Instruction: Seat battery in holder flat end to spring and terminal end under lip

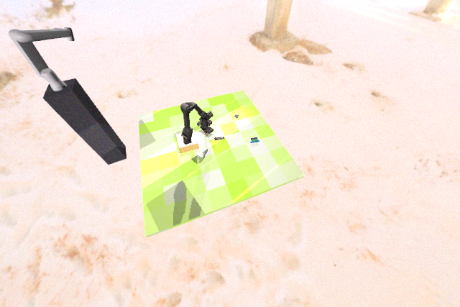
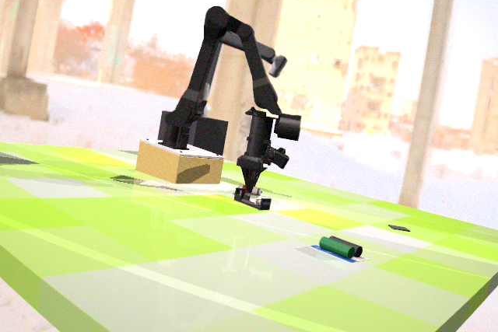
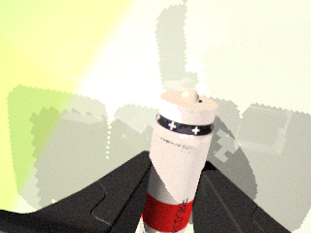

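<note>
The battery, pale with a red band and a dark band with plus marks, lies on its side on the table behind the black holder as the exterior camera sees it. In the wrist view its terminal end points up the picture, away from the fingers. My gripper points down and is shut on the battery, one finger against each side. The holder lies beside the gripper and is outside the wrist view. Its inside is too small to make out.
A green cylinder and a dark cylinder lie side by side on a blue and white base, farther out than the holder. A small dark flat piece lies beyond. The arm stands on a wooden block.
</note>
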`<state>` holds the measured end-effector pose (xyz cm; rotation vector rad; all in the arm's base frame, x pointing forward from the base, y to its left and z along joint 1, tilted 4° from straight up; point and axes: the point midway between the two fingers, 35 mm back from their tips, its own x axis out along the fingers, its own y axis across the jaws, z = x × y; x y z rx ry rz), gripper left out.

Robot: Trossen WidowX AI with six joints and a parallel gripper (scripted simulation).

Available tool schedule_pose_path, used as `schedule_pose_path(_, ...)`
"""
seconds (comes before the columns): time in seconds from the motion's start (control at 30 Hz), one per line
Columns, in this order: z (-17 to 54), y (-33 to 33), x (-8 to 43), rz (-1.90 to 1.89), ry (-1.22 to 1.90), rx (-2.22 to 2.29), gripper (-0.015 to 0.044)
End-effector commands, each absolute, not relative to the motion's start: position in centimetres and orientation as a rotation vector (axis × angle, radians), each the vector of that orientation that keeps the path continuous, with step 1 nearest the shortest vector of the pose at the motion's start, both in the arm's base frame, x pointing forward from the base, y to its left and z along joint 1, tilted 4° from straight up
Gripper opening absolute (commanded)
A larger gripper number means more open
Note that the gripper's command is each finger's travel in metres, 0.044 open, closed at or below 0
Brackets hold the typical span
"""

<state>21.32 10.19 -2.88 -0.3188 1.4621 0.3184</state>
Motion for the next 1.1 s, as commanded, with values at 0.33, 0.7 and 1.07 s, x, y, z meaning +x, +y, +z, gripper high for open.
schedule_pose_path(0.33, 2.1, 10.0, 20.9, 0.323, 1.464, -0.326, 0.0059)
schedule_pose_path(0.7, 2.7, 8.5, 22.8, 0.628, 1.391, -0.66, 0.0059)
schedule_pose_path(1.07, 3.3, 6.5, 24.9, 0.941, 1.261, -1.004, 0.0059)
